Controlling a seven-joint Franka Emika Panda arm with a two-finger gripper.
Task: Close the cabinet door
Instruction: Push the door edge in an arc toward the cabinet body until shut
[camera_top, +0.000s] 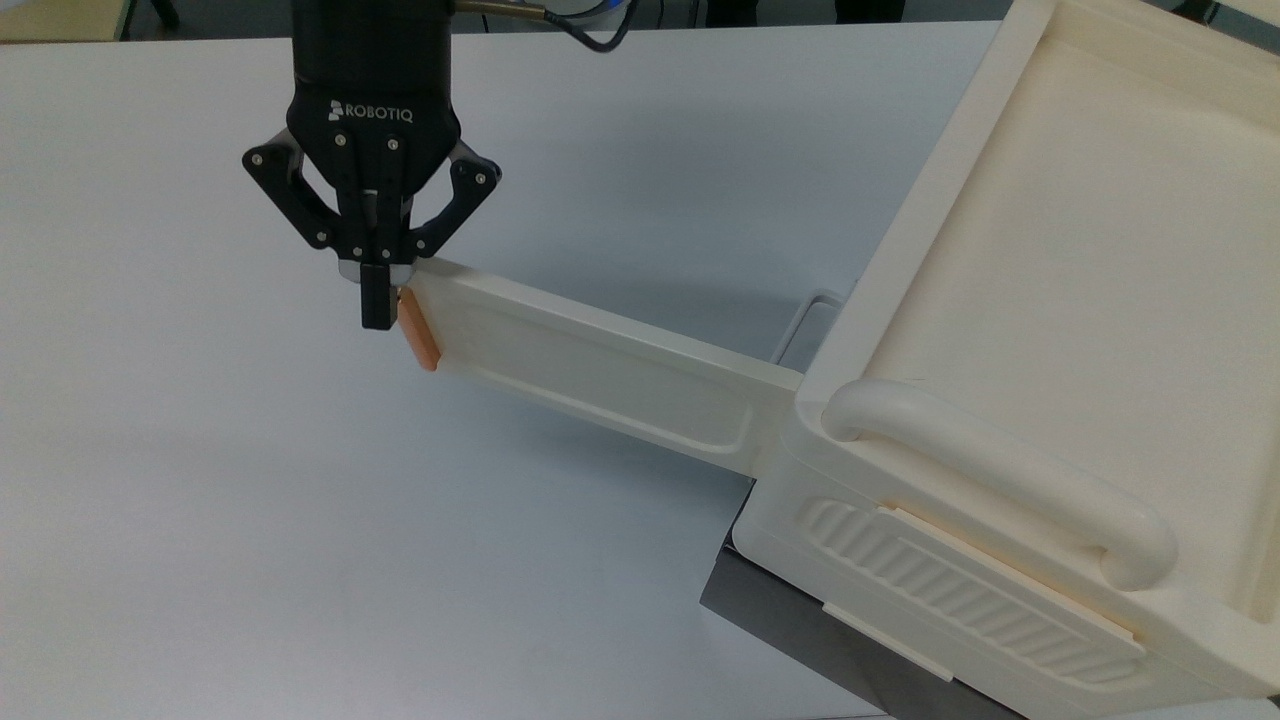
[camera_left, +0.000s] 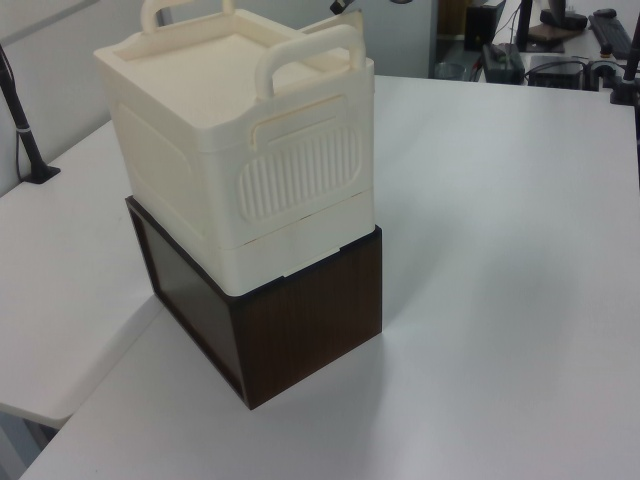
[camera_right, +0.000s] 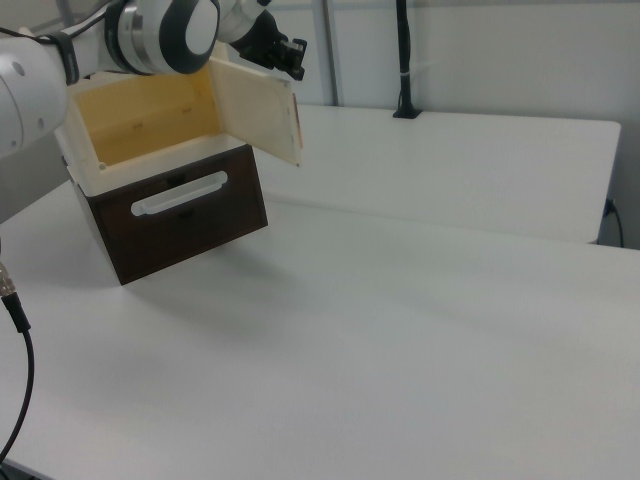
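- The flat cream plastic cabinet door, a rectangular panel with a recessed centre, stands swung wide open from the cream plastic cabinet. In the top view it reaches leftward over the white tabletop, hinged at the cabinet's near corner.
- I judge it light and stiff: thin moulded plastic, smooth and a bit slick, likely to pivot freely on its hinge with little push.
- My black two-finger end effector sits at the door's free short edge, fingers pressed together with nothing between them, their tip just beside the slim copper-coloured bar handle; I cannot tell whether they touch it.
- I judge a push on the panel's face near that free edge the best hold, since leverage is greatest far from the hinge; no pinch seems needed.
- Risk as I see it: closed fingers may slide off the smooth edge.
- In the right view the door hangs open beside the yellowish interior, above a dark brown wooden drawer box with a pale bar pull.
- The cabinet has a ribbed side panel and thick rounded top handles.
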